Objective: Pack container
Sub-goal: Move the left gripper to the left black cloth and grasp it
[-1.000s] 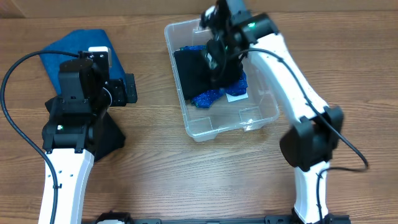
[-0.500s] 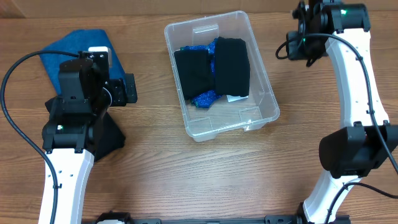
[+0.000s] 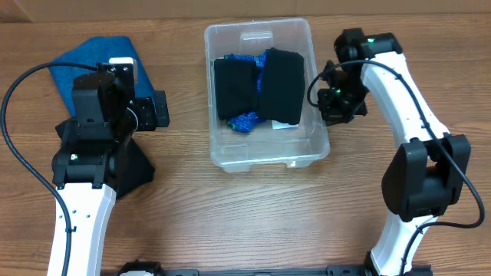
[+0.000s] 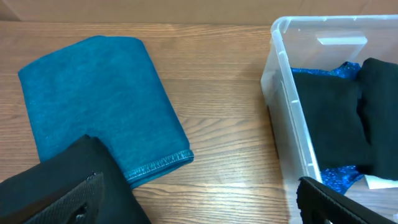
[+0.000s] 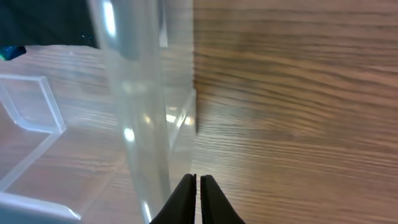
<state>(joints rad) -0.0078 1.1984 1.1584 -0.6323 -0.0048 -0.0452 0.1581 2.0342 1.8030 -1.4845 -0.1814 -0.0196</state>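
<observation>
The clear container [image 3: 265,159] stands mid-table with its sides square to the table edges. Inside lie two folded black cloths [image 3: 238,88] [image 3: 282,84] over a sparkly blue cloth [image 3: 244,121]. My right gripper [image 3: 324,96] is shut and empty, its tips [image 5: 198,180] low beside the outside of the container's right wall [image 5: 137,93]. My left gripper [image 3: 157,110] hangs wide open and empty left of the container [image 4: 283,93]. Its fingers [image 4: 81,199] sit at the bottom corners of the left wrist view.
A folded blue towel [image 3: 84,61] lies at the back left, also in the left wrist view [image 4: 93,99]. A black cloth [image 3: 134,165] lies partly under my left arm. A white label [image 3: 282,124] shows on the container's floor.
My right gripper left the container, swung out to the back right, shut, and came down against the container's right wall. The container has shifted left and turned straight. The left arm has not moved.
</observation>
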